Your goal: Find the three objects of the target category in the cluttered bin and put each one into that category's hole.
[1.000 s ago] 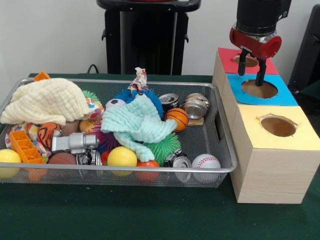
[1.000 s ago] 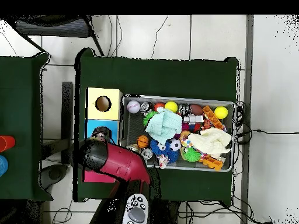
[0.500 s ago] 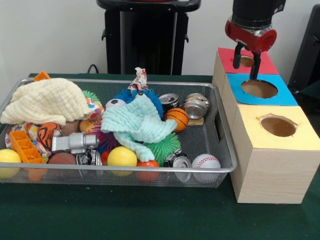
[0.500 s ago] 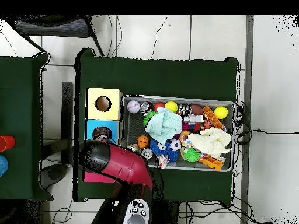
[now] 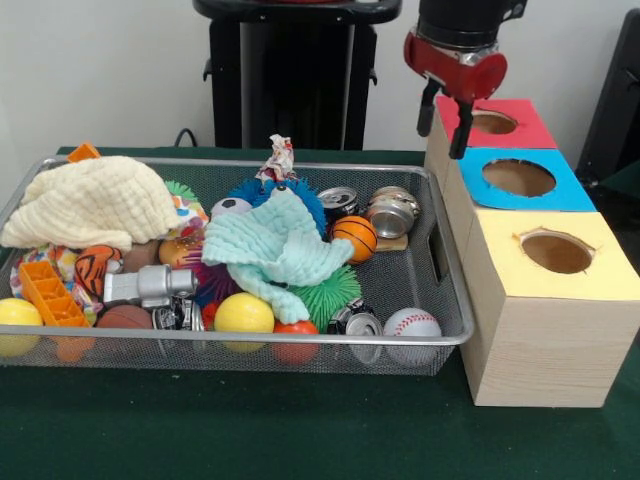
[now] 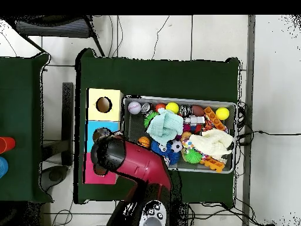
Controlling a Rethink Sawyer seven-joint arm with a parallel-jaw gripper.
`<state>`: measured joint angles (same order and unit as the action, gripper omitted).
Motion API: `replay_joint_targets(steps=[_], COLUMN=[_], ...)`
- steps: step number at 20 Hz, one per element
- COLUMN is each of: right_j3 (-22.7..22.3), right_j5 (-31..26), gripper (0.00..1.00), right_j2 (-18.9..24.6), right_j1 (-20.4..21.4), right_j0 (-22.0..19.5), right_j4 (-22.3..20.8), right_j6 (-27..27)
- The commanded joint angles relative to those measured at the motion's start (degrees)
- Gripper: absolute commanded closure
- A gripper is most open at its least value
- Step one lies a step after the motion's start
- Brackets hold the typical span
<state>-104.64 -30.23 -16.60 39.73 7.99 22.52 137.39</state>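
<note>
2 black fingers of the empty, open tool hang between the bin and the red-topped hole.

In the front view the arm descends from the top edge at the right of centre, black upper section ending in a red wrist housing. The gripper hangs below it, pointing downward, two dark fingers parted with a clear gap and nothing between them. In the overhead view the red arm runs diagonally from the base at the bottom toward the left, its black end hiding the gripper.
</note>
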Motion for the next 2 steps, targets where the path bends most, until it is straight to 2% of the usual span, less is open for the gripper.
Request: replay_joint_targets(steps=[1,2], right_j3=[6.1,6.8], right_j5=[-5.2,-6.0], gripper=[0.0,0.0], right_j2=[0.6,0.3], right_j1=[-3.0,-3.0], right_j0=[-2.7,-2.5], right_j4=[-4.2,-4.6], right_j6=[3.2,3.5])
